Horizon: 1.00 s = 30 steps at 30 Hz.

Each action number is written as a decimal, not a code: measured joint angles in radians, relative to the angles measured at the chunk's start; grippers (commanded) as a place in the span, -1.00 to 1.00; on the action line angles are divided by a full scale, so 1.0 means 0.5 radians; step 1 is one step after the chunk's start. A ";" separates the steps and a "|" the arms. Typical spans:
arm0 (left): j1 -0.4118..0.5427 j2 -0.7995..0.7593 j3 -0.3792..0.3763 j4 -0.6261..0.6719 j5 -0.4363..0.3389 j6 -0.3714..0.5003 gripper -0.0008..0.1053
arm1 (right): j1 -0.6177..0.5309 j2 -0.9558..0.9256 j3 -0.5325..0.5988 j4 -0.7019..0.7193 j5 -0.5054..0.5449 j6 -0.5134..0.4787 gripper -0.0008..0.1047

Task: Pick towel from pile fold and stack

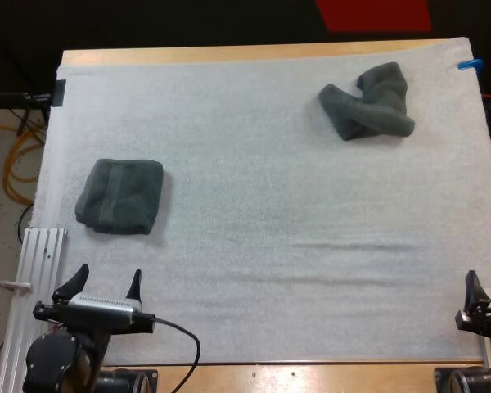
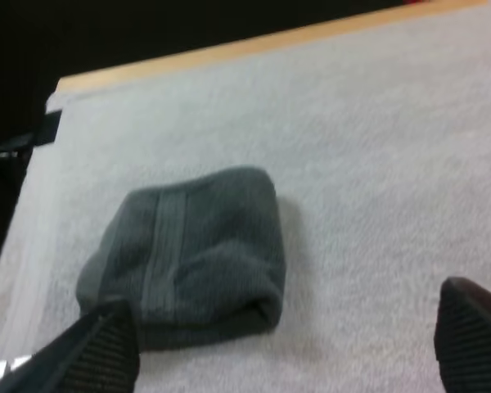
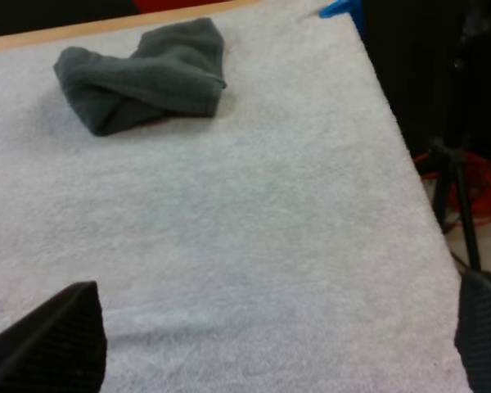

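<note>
Judging by the folded towel (image 1: pixel 120 196) already laid down, the crumpled towel (image 1: pixel 368 102) is to be reached next, the left gripper (image 1: pixel 109 273) and right gripper (image 3: pixel 278 282) being held open, empty.

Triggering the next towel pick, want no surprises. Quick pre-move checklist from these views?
1. Left gripper open, holding nothing: ok.
2. Right gripper open, holding nothing: ok.
3. Crumpled towel on the mat, far right side, nothing touching it: ok.
4. Folded towel lying flat on the left, well apart from the crumpled one: ok.
5. Free corner on the crumpled towel to grab: cannot tell.
</note>
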 measured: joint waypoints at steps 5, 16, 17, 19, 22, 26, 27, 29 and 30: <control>0.000 0.000 -0.165 0.026 0.070 0.000 0.36 | 0.000 0.024 -0.031 -0.012 0.000 -0.008 0.60; 0.000 0.425 -0.644 0.058 0.720 0.000 0.36 | 0.000 0.594 -0.440 -0.043 -0.460 -0.060 0.60; 0.000 0.480 -0.682 0.058 0.813 0.000 0.36 | 0.000 0.652 -0.483 -0.045 -0.556 -0.060 0.60; 0.000 0.578 -0.744 0.058 0.949 0.000 0.36 | 0.000 0.755 -0.563 -0.045 -0.694 -0.060 0.60; 0.000 0.684 -0.790 0.058 1.026 0.000 0.36 | 0.000 0.905 -0.654 -0.045 -0.800 -0.060 0.60; 0.000 0.766 -0.792 0.058 1.034 0.000 0.36 | 0.000 1.060 -0.701 -0.088 -0.874 -0.060 0.60; 0.000 0.777 -0.792 0.058 1.034 0.000 0.36 | 0.000 1.096 -0.701 -0.114 -0.877 -0.060 0.60; 0.000 0.785 -0.792 0.061 1.034 0.000 0.36 | 0.000 1.199 -0.701 -0.211 -0.847 -0.060 0.60; 0.000 0.785 -0.792 0.061 1.034 0.000 0.36 | 0.000 1.256 -0.701 -0.271 -0.806 -0.060 0.60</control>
